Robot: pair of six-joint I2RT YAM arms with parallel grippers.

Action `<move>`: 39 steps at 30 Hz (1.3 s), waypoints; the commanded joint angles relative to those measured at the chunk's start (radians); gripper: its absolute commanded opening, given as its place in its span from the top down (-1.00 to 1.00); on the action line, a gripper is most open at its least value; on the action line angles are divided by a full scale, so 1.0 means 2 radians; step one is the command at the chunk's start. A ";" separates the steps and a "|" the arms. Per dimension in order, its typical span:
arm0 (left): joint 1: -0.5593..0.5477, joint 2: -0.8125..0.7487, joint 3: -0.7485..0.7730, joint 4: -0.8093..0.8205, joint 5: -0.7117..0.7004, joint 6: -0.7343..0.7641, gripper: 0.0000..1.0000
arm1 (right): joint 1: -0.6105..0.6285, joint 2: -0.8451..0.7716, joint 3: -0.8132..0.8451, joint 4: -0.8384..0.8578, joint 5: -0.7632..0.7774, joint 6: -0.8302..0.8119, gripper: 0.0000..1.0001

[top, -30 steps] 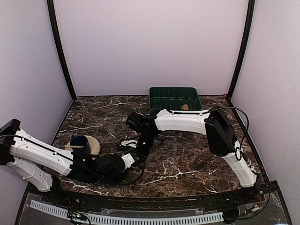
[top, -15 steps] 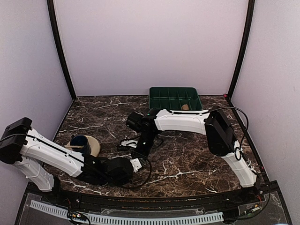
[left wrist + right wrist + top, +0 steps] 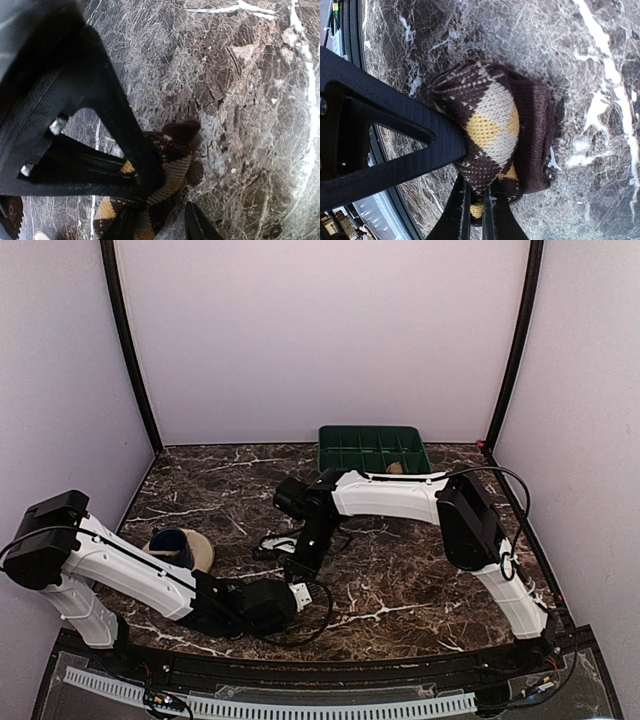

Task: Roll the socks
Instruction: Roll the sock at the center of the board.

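So here's where I'm at with the sock rolling: the checked sock (image 3: 492, 125) sits on the marble table (image 3: 420, 580) about mid-width, a bit nearer than centre, and from the right wrist cam it already looks bunched into a fat little roll with the dark brown cuff wrapped along one side. The right gripper (image 3: 476, 210) is clenched on the edge of that bundle, with a sliver of yellow knit pinched between the tips. The left gripper (image 3: 170, 195) comes in low from the near-left with its fingers apart, straddling the sock's end. I can see bare marble between the fabric and one finger, so I'd call that released, not grasping. My read is that this roll is mostly formed but not tucked or dropped anywhere yet. Over at the far side there's a green tray (image 3: 370, 429) with compartments and a small tan lump (image 3: 396, 468) in it. It might be a finished sock, but it's too small for me to tell. I don't spot any other loose socks. On the left, a blue cup (image 3: 175, 543) stands on a cream dish (image 3: 203, 558) right beside the left forearm, so that's the thing I'd worry about bumping. Both grippers are also crowded onto one small bundle, and some cable loops (image 3: 268, 545) hang close to the right wrist.
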 commanded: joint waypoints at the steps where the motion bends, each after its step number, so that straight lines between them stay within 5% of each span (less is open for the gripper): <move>1: 0.003 0.013 0.011 0.006 -0.001 0.009 0.25 | -0.001 0.008 -0.009 -0.012 -0.025 -0.011 1.00; 19: 0.028 0.051 0.033 0.005 0.043 0.054 0.29 | -0.002 0.024 -0.010 -0.021 -0.069 -0.024 1.00; 29: 0.035 0.093 0.072 -0.042 0.118 0.066 0.99 | -0.007 0.022 -0.013 -0.022 -0.077 -0.025 1.00; 37: 0.043 0.095 0.090 -0.088 0.172 0.049 1.00 | -0.011 0.018 -0.013 -0.020 -0.071 -0.021 1.00; 39: 0.045 0.090 0.092 -0.101 0.176 0.037 1.00 | -0.013 0.014 -0.019 -0.018 -0.066 -0.019 0.85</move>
